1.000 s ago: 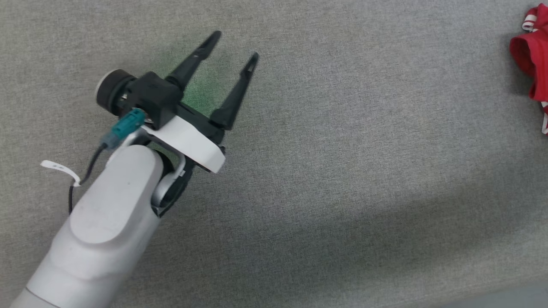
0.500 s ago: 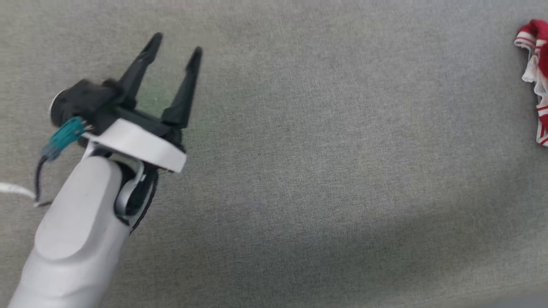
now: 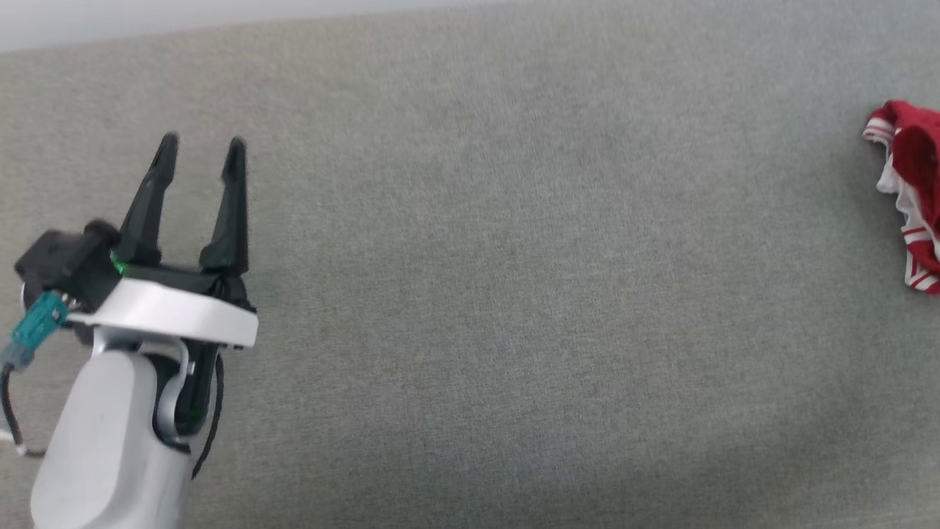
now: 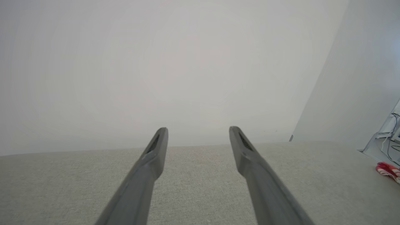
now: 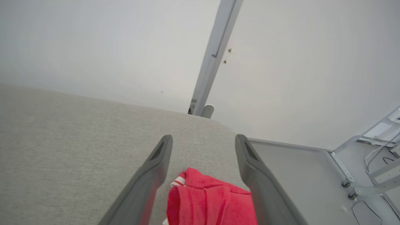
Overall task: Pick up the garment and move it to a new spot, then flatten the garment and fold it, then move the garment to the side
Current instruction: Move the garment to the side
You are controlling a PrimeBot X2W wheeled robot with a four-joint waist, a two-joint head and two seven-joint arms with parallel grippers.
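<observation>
The garment (image 3: 910, 198), bright red with white and striped trim, lies bunched at the far right edge of the grey fabric surface (image 3: 514, 294) in the head view. Seen from the right wrist, the garment (image 5: 209, 203) lies below and between the spread fingers of my right gripper (image 5: 203, 139), which is open and holds nothing. My left gripper (image 3: 202, 147) is open over bare fabric at the left, far from the garment. In the left wrist view my left gripper (image 4: 198, 129) points at the wall, with the garment (image 4: 387, 170) small at the right edge.
A white wall (image 5: 109, 47) rises behind the surface, with a grey vertical post (image 5: 215, 53) at its far edge. To the right is a pale floor (image 5: 297, 175) with metal frame legs (image 5: 359, 147). The surface's far edge (image 3: 220, 29) runs across the top of the head view.
The head camera has shifted, bringing the surface's far edge into view. My left gripper has swung left and lower in the picture, still open. The garment now lies loose at the right edge.
</observation>
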